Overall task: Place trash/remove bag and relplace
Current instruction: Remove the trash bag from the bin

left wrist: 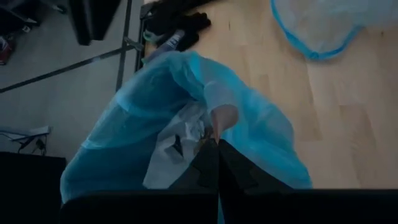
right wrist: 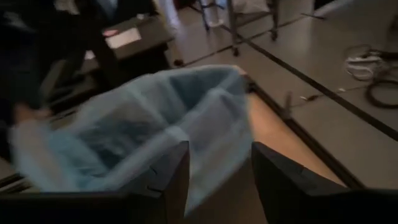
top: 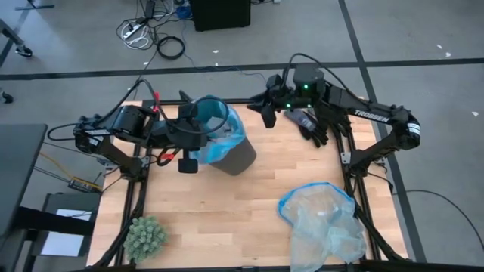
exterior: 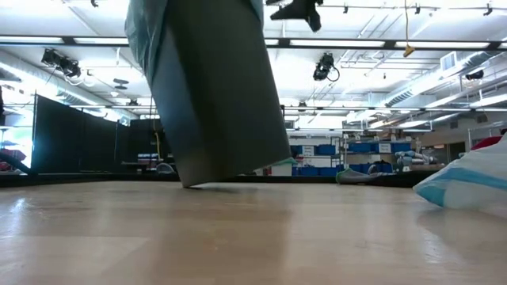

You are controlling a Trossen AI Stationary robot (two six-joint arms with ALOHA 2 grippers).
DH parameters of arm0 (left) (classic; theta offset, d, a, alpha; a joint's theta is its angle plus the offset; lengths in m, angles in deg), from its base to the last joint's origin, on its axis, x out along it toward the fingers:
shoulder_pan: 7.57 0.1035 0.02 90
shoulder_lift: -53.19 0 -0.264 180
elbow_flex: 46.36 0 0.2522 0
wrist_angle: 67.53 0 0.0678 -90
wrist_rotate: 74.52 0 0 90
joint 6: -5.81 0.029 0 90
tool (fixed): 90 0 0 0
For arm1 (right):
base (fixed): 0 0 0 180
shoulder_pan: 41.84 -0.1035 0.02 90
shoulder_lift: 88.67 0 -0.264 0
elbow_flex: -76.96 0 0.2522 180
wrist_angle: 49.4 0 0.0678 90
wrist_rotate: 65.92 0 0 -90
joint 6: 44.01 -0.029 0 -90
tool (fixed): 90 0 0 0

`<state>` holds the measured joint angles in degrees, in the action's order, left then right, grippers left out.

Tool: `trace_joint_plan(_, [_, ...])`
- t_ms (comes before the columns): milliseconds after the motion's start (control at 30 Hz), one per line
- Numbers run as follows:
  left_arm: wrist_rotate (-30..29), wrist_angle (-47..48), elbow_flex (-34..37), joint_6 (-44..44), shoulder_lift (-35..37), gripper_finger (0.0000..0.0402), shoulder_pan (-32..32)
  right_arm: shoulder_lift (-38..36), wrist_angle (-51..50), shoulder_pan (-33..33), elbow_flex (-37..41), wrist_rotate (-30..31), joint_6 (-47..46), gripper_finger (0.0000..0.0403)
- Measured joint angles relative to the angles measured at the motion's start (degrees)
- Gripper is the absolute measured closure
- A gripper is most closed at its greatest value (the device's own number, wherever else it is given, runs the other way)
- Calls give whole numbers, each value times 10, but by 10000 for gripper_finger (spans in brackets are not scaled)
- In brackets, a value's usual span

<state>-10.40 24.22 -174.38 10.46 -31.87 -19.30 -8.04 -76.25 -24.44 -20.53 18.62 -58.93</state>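
The left gripper (top: 189, 128) is clamped shut on the bag (top: 219, 140) at the bin's near rim, so that the bin (top: 238, 159) is tipped and steadied. Trash (left wrist: 177, 140) is seen inside the bag. The right gripper (right wrist: 217, 180) is held above the far rim with fingers parted and nothing between them, apparently placed for a grip on the liner's edge. A paler bag (top: 321, 219) is left apart on the table (top: 212, 219).
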Motion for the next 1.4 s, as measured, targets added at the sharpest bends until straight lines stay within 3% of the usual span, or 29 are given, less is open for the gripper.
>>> trace_joint_plan(333, [-30,-139,1,26,-1,401,5,-6,18,-71,-1,10,34,260])
trace_joint_plan(500, [11,-123,1,16,0,401,5,-5,-32,-81,0,58,44,262])
trace_joint_plan(800, [0,-112,1,10,-1,401,5,-3,-84,-86,0,90,31,260])
trace_joint_plan(1033, [0,-74,1,7,0,401,-3,-1,-156,-49,0,143,20,234])
trace_joint_plan(1200, [1,-65,1,-2,0,401,-4,3,-122,-28,0,95,15,222])
trace_joint_plan(1400, [0,-66,1,-4,0,401,-4,35,-59,-17,0,-6,-35,223])
